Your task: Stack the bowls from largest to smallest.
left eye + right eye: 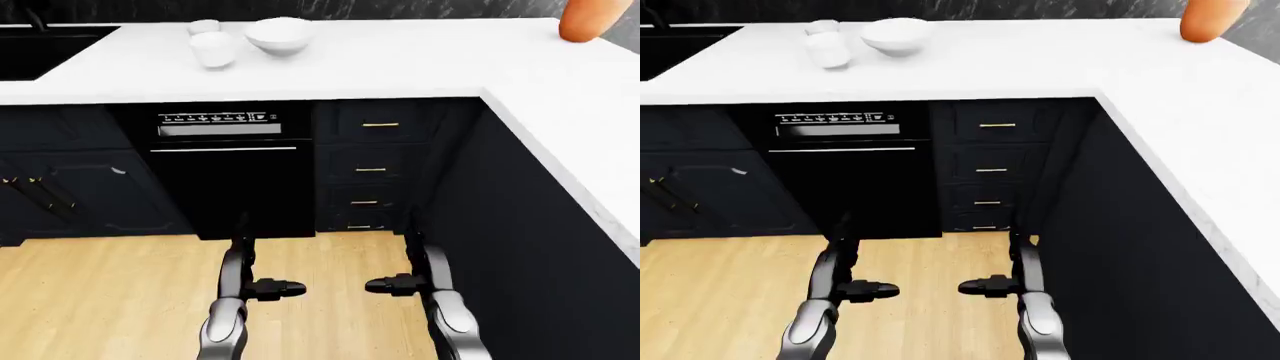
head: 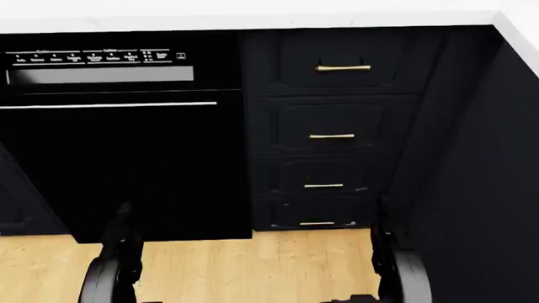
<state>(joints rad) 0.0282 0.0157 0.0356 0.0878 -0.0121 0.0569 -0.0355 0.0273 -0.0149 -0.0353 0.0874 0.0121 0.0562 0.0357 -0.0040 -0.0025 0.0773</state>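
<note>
Three white bowls stand on the white counter (image 1: 400, 60) at the top of the left-eye view: a wide large bowl (image 1: 279, 35), a taller middle bowl (image 1: 213, 49) to its left, and a small bowl (image 1: 204, 27) above that one. They stand apart, none stacked. My left hand (image 1: 275, 288) and right hand (image 1: 392, 284) hang low over the wooden floor, far below the counter, thumbs pointing toward each other, both empty and open.
A black dishwasher (image 1: 230, 169) and a drawer column with gold handles (image 1: 372, 169) sit under the counter. A dark sink (image 1: 45, 49) is at top left. An orange vase (image 1: 592, 19) stands at top right. The counter wraps down the right side (image 1: 590, 142).
</note>
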